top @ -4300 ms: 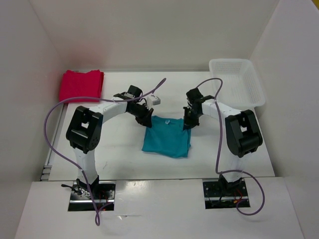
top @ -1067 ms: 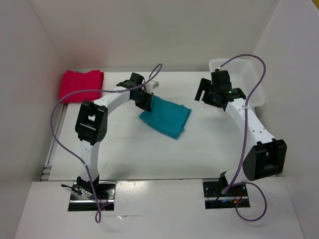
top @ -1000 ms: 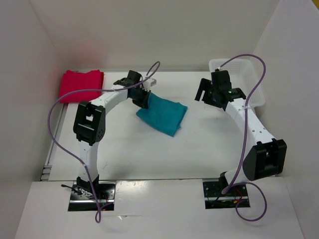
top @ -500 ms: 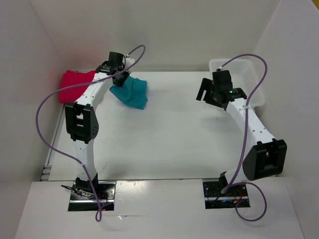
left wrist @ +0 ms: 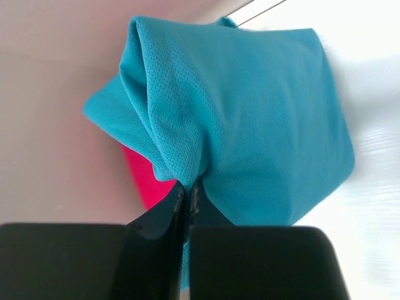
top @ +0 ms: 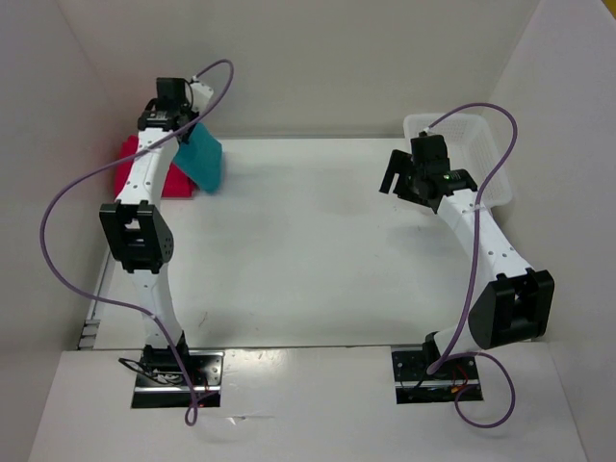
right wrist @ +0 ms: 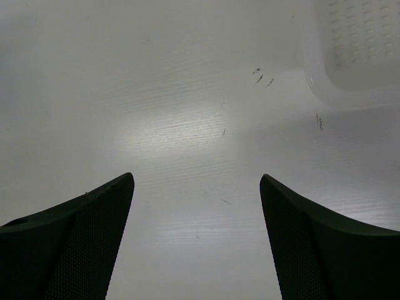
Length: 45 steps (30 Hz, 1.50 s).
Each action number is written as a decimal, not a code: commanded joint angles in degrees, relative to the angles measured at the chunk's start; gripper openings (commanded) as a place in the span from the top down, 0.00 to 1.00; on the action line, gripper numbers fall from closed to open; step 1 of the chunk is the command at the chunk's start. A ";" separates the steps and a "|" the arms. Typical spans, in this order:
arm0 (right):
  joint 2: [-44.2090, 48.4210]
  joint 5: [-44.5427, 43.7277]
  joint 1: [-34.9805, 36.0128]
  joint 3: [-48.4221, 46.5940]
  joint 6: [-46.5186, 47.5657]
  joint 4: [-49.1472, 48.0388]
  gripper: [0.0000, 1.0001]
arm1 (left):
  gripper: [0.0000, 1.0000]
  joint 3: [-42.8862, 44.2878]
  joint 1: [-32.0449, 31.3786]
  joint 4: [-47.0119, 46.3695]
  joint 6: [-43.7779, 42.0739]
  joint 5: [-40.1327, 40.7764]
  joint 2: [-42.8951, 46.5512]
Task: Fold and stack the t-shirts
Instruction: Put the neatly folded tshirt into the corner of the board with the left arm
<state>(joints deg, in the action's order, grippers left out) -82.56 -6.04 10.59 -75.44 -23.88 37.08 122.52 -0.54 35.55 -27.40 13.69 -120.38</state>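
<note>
The left tool was shut tight on a pinch of the teal-blue soft cotton t-shirt, lifted high at the far left corner of the white desk, close to the back wall. In the left wrist view the two black fingers met on a gathered ridge of the mesh-like fabric, and the folded teal-blue t-shirt spread away from them in a broad flap. Seen from above, the bundle hung from the pinch with its long axis slanting from the tool down and to the right, its lower corner pointing toward the middle of the desk. It hung over the right edge of the folded crimson-red cotton pile, a strip of which showed behind the cloth in the wrist view; whether the hanging corner touched the pile or the desk could not be told. The right tool stood wide open and held nothing, hovering over bare desk just beside the white plastic lattice basket, whose corner showed past its spread fingers.
</note>
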 commanded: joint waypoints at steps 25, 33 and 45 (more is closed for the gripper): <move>-0.93 1.30 -0.39 -5.86 2.08 1.06 0.14 | 0.15 20.73 19.08 6.11 -0.73 -0.18 -15.95; 0.65 0.77 -0.39 -6.47 2.08 1.59 0.13 | 0.00 16.53 21.01 5.40 2.16 7.33 -6.29; 4.24 -3.01 -0.92 -5.35 4.45 6.43 0.00 | 0.00 -20.95 31.03 12.35 2.98 -38.90 26.67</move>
<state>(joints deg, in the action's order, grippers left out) -82.56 -6.63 10.46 -80.97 -21.12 41.52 109.49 28.14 45.36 -23.88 -10.87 -98.87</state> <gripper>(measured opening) 0.999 1.001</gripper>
